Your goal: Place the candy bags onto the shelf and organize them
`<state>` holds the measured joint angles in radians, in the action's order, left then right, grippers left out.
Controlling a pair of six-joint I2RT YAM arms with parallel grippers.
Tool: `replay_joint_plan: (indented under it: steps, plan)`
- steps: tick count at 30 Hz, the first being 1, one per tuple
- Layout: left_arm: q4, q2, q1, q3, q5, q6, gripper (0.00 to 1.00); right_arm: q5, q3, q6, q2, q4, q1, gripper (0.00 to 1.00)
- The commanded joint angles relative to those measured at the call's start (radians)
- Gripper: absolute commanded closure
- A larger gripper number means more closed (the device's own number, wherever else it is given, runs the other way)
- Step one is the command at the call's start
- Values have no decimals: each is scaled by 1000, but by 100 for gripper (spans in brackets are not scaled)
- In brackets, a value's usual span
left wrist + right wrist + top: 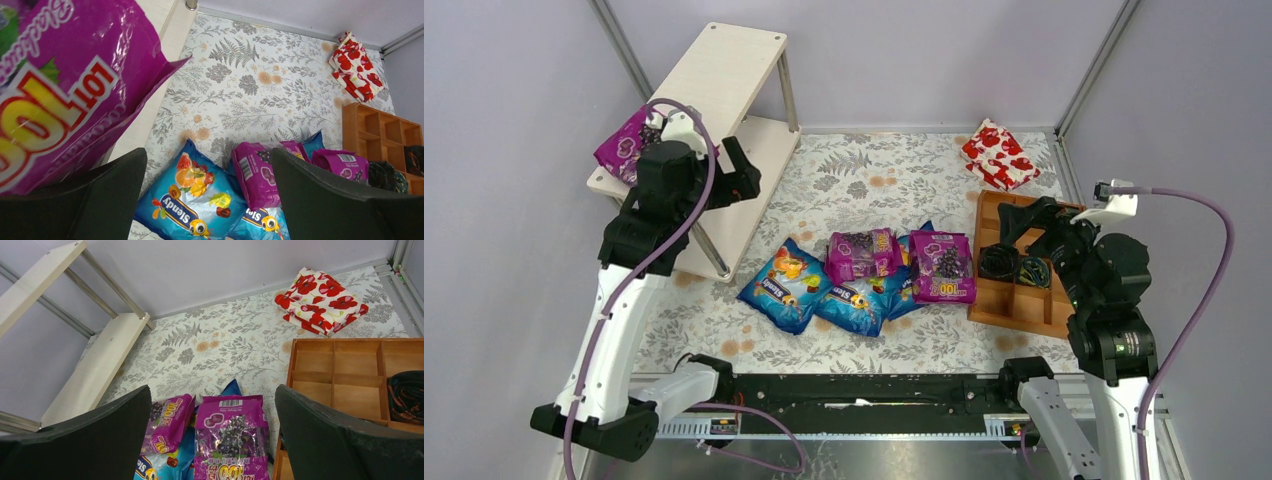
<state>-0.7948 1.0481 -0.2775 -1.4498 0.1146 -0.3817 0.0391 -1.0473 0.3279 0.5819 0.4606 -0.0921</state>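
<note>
One purple candy bag [624,146] lies on the left end of the shelf's top board; in the left wrist view this bag [65,90] fills the upper left, clear of the fingers. My left gripper [742,178] hovers open by the shelf [155,80], and nothing sits between its fingers [210,200]. On the floral mat is a pile of blue bags [784,286] and two purple bags [862,254] [944,266]. My right gripper [1016,225] hangs open and empty over the brown tray, looking down at a purple bag [230,440].
A red-and-white patterned package [999,156] lies at the back right. The brown wooden compartment tray [1024,305] at the right holds dark coiled items [1014,266]. The shelf's lower board is bare. Grey walls close in the sides and back.
</note>
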Motion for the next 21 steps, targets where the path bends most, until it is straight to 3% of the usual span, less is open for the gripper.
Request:
replay_joint_plan:
  steps: [1, 6, 15, 17, 21]
  plan:
    - [109, 12, 0, -43, 50, 22, 1, 30, 17, 18, -16, -36, 2, 0]
    - [152, 39, 6, -67, 107, 70, 1, 36, 24, 20, -8, -30, 3, 0]
    - [184, 161, 32, -143, -41, 59, 1, 81, 47, 47, 12, -42, 3, 0]
    - [194, 156, 32, -131, -136, 49, 1, 117, 60, 55, 20, -42, 2, 0]
    - [318, 76, 32, 35, -430, 9, 1, 187, 113, 134, 54, -55, 3, 0]
